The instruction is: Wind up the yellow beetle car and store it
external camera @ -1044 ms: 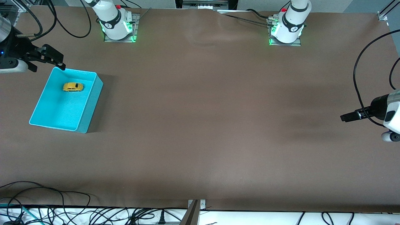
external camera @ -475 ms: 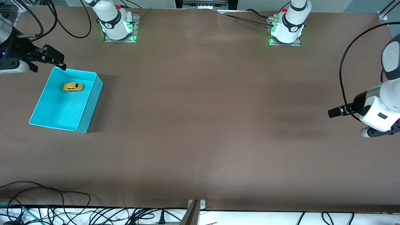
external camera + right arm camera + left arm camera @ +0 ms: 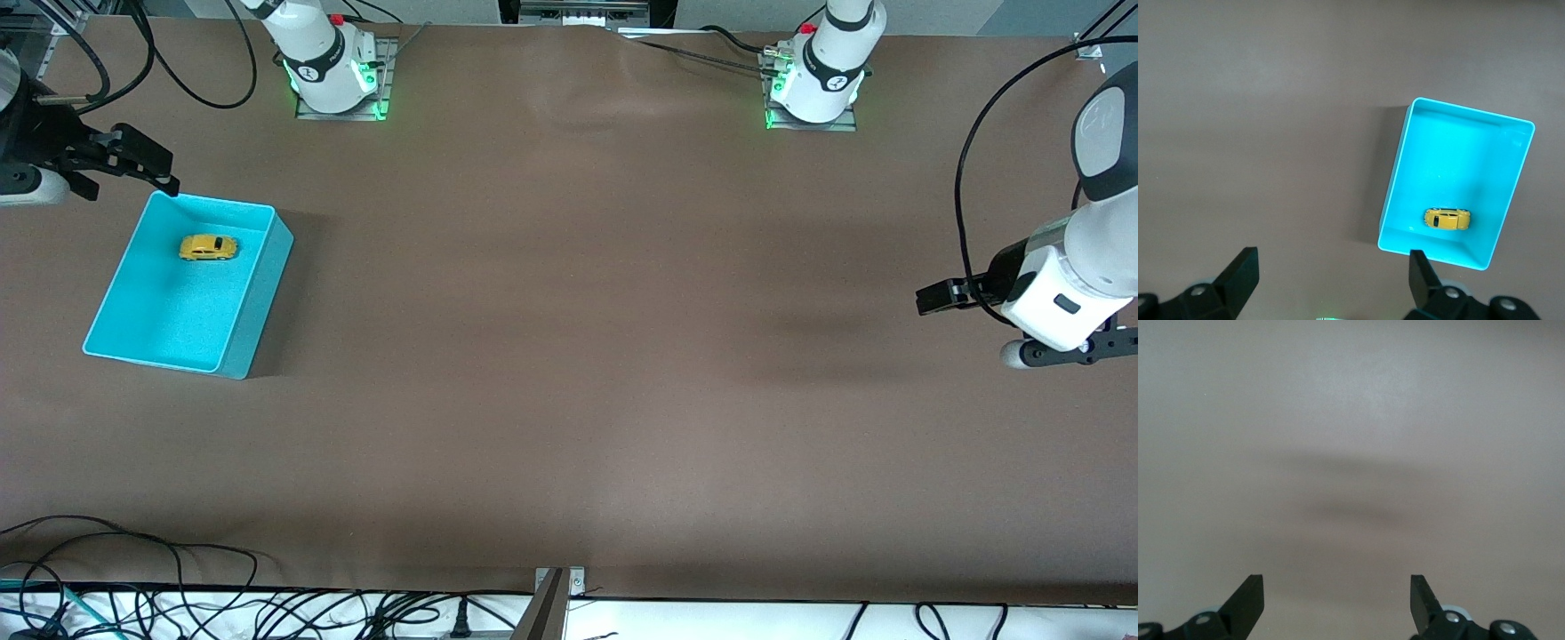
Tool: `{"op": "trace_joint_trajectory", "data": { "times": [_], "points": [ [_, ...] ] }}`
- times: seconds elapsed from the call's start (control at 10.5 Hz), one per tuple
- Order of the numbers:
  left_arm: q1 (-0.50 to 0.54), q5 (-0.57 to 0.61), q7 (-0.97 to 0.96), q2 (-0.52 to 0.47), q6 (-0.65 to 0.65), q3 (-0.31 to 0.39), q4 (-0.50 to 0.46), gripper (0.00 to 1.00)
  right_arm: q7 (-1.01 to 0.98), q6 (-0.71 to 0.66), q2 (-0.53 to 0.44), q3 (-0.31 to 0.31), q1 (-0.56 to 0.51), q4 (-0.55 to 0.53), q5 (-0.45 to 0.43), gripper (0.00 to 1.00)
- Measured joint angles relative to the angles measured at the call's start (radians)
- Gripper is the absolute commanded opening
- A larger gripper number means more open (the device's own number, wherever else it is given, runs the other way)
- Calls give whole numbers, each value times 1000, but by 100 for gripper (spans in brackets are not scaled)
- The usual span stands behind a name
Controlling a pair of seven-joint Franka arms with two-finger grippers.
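The yellow beetle car (image 3: 208,247) sits on its wheels inside the turquoise bin (image 3: 259,296), in the part of the bin farther from the front camera. The right wrist view also shows the car (image 3: 1447,219) in the bin (image 3: 1395,179). My right gripper (image 3: 132,178) hangs open and empty over the table beside the bin's corner, at the right arm's end; its jaws (image 3: 1331,267) stand wide apart. My left gripper (image 3: 929,298) is open and empty over bare table at the left arm's end, with only brown tabletop between its jaws (image 3: 1337,590).
Both arm bases (image 3: 336,76) (image 3: 813,84) stand along the table's edge farthest from the front camera. Loose black cables (image 3: 133,604) and a metal bracket (image 3: 556,596) lie along the edge nearest that camera. Brown tabletop (image 3: 569,338) spans the middle.
The left arm has swung in from the table's end, carrying its open gripper toward the middle. The right gripper has stayed by the bin's corner. The car has not moved.
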Motion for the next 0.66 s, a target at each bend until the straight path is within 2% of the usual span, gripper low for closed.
{"op": "trace_joint_trajectory", "data": {
  "times": [0.28,0.66],
  "points": [
    [-5,-2,22,-43,2,8,-60,100,-10,-4,2,-32,-5,0,-6,100],
    [16,-27,38,-62,5,21,-64,100,-14,-8,2,-30,-2,0,-6,100]
  ]
}}
